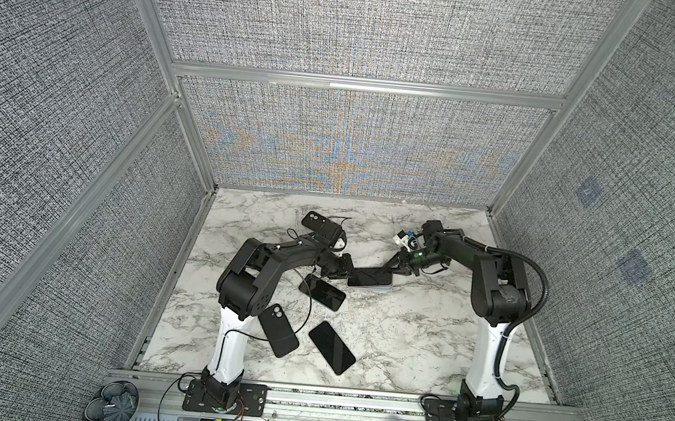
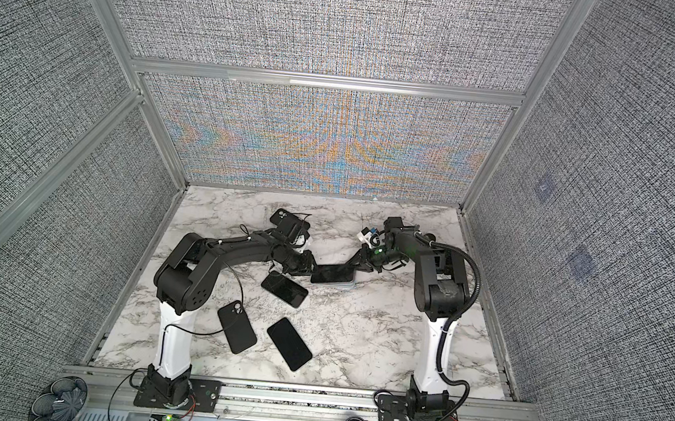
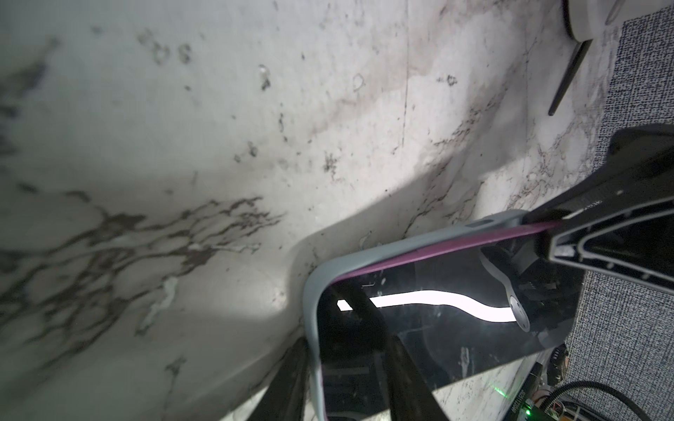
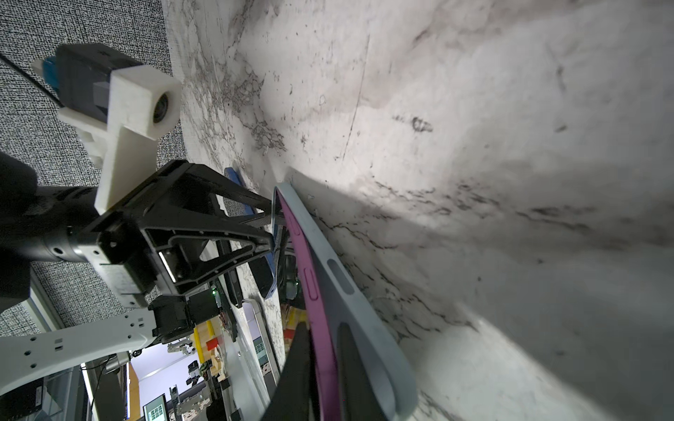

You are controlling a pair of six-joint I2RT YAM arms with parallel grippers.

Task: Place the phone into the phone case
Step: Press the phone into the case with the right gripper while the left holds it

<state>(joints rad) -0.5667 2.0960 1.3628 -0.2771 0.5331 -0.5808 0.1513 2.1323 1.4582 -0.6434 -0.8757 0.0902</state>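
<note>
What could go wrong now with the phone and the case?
1. The phone sits only partly in the case; its pink edge shows above the rim, so it might jam crooked or pop out.
2. The right gripper pinches the phone's corner; a slip could drop it.
3. A spare phone lies close by the left gripper and might get knocked.

Grey woven fabric walls (image 1: pixel 343 24), aluminium frame rails (image 1: pixel 363 84), white grey-veined marble tabletop (image 1: pixel 399 342), bright overhead light, soft shadows
</note>
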